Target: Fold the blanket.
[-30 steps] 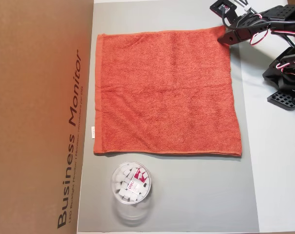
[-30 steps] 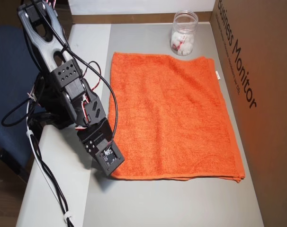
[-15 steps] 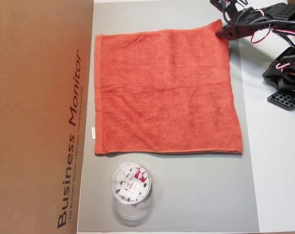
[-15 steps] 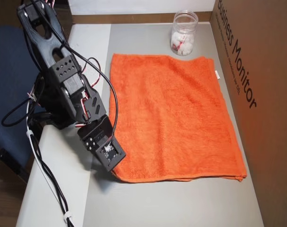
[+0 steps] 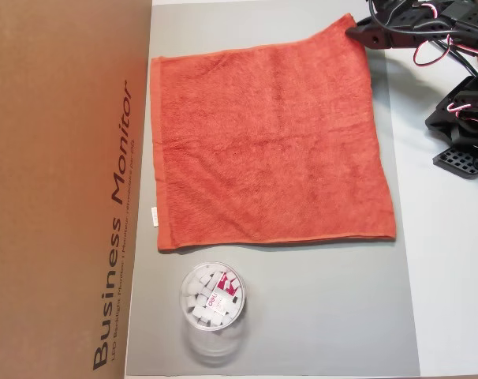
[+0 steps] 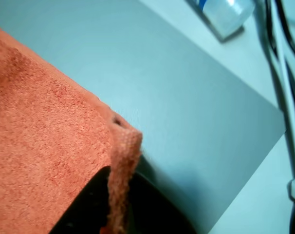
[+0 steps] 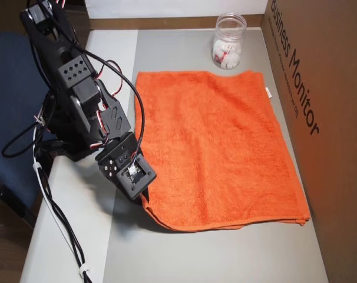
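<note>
Orange-red square terry-cloth blanket (image 5: pixel 267 146) lies spread on the grey mat (image 5: pixel 318 308) covering the bench; one corner is raised off the mat. In an overhead view that corner sits at 1 o'clock of the cloth, where the black two-finger hand (image 5: pixel 356 31) is clamped on it. In the other overhead view the hand (image 7: pixel 144 197) grips the cloth's 7 o'clock corner, with the hem curled up beside it. Wrist view: the hemmed corner (image 6: pixel 122 161) hangs pinched between dark fingers (image 6: pixel 84 209), grey mat beneath.

Small white tag (image 5: pixel 154 215) on the blanket edge facing the brown cardboard box printed "Business Monitor" (image 5: pixel 65 189). Clear round plastic tub holding white pieces (image 5: pixel 212 297) stands on the mat at 6 o'clock of the blanket, just apart from its edge.
</note>
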`<state>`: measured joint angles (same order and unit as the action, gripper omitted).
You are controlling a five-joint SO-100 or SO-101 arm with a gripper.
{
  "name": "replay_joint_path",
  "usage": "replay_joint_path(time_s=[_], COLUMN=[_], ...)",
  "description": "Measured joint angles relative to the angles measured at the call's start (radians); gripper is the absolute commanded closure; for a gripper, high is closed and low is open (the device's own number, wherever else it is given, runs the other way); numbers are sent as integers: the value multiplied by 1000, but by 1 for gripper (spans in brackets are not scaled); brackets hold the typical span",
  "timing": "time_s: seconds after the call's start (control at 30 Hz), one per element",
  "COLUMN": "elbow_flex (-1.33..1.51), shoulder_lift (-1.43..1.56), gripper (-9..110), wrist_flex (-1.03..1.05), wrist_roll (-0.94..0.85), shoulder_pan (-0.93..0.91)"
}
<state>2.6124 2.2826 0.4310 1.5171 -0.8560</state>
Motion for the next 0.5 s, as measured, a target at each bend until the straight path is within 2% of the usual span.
replay_joint_path(time_s=[0.5], elbow_flex=[-183], shoulder_lift=[0], gripper=[102], wrist_flex=[0], wrist_roll=[118], shoulder_pan=[143])
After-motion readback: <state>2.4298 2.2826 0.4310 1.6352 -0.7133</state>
